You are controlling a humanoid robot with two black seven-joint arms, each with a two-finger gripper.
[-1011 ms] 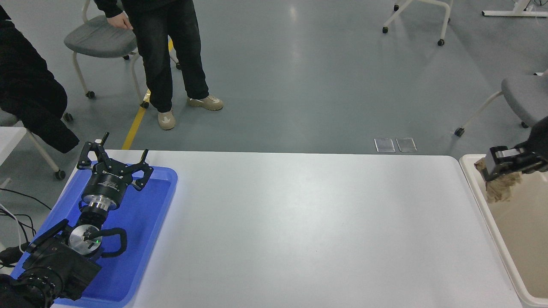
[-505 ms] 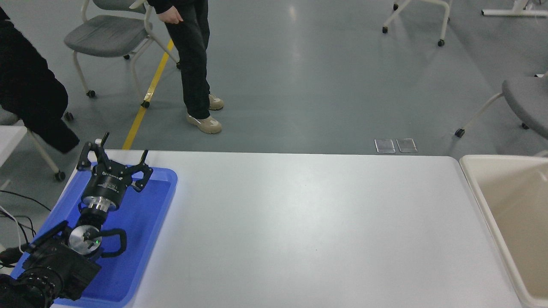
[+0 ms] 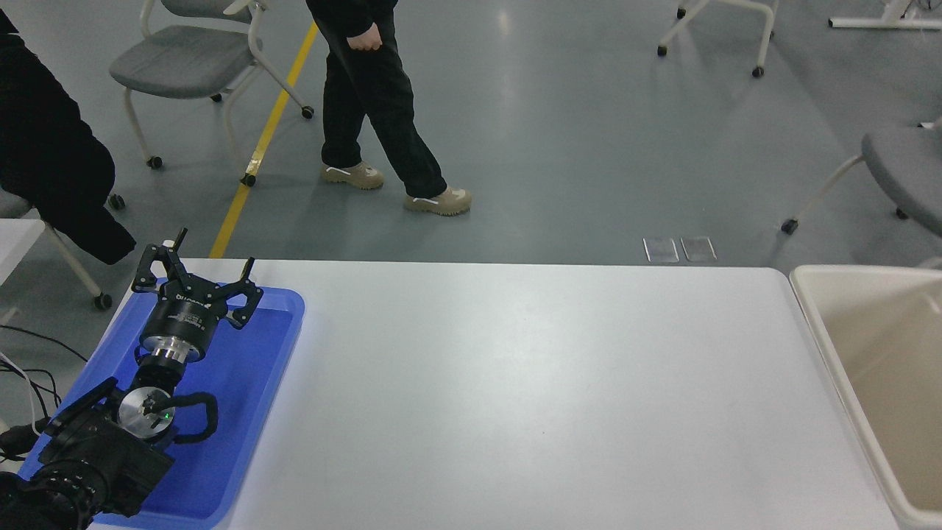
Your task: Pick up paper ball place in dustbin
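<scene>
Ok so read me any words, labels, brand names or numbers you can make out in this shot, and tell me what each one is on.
Nothing here can be read with confidence.
White print on the body of the left gripper, parked over the blue tray: too small and blurred to read.
White table, dustbin, chairs and floor: no text visible.

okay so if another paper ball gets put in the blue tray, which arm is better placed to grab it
Left, probably. The left gripper is parked open right over the blue tray, at the table's left end. The right arm is out of view, off beyond the dustbin side. No paper ball shows anywhere.
</scene>
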